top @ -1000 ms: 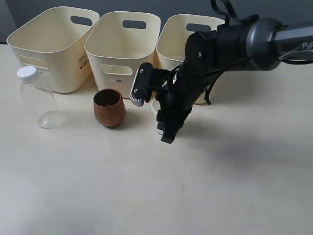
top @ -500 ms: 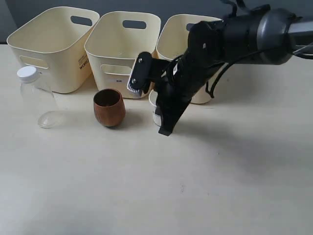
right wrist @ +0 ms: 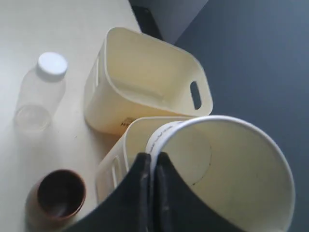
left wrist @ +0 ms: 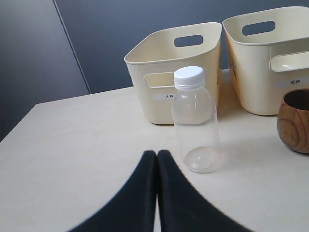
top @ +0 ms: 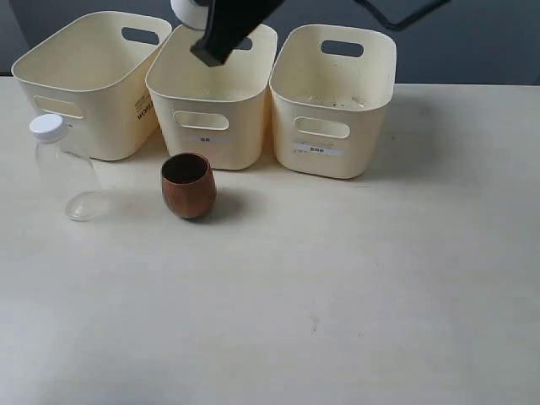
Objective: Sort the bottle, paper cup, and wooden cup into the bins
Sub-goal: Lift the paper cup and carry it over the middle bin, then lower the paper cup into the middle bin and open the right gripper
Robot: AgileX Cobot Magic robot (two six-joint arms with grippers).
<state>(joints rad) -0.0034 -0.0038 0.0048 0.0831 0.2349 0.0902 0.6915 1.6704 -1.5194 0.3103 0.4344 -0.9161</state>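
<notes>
Paper cup (right wrist: 227,179) rim pinched in right gripper (right wrist: 153,166) fingers, raised at twelve o'clock over the middle of the bins (top: 211,84), left gripper (left wrist: 157,162) fingers pressed together well short of bottle (left wrist: 194,121), wooden cup (top: 187,185) on the table (top: 337,295).

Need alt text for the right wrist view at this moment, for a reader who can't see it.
The right gripper, its jaws pinched on the rim, holds the white paper cup open side toward the camera, above the bins. Beyond, on the table, stand the clear bottle with its white cap and the brown wooden cup.
</notes>
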